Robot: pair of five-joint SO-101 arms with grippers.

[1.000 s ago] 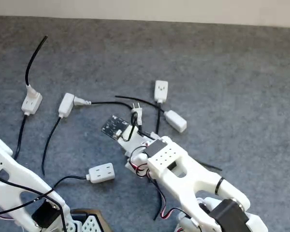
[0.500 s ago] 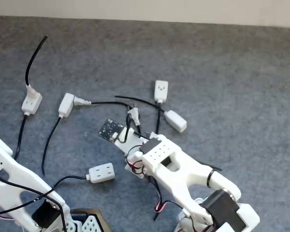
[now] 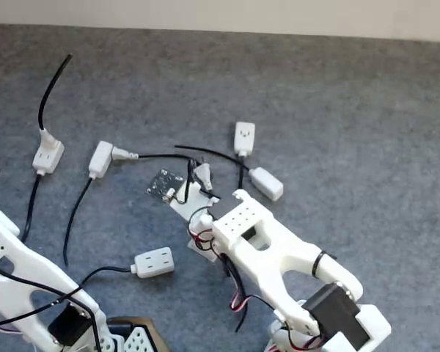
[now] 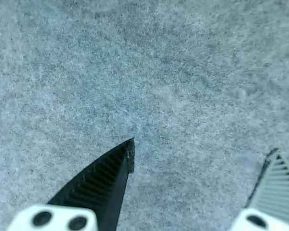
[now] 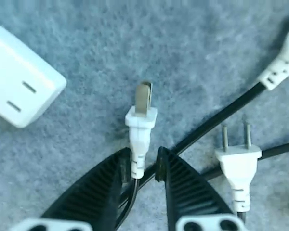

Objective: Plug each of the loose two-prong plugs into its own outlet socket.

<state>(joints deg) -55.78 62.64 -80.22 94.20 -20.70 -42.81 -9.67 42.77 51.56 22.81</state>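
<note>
flat-pronged white plug (image 5: 140,124), fuzzy grey carpet (image 5: 91,33)

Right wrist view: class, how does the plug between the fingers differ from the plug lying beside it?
One plug sits between the right gripper's fingers; the free plug lies apart on the carpet. The plug between the fingers is turned edge-on, its prongs overlapping as one; the free plug shows both prongs side by side. Both are white, on black cords, unplugged.

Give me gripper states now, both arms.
Left gripper: open, over bare carpet, holding nothing.
Right gripper: slightly open around a white two-prong plug, at its neck.
</note>
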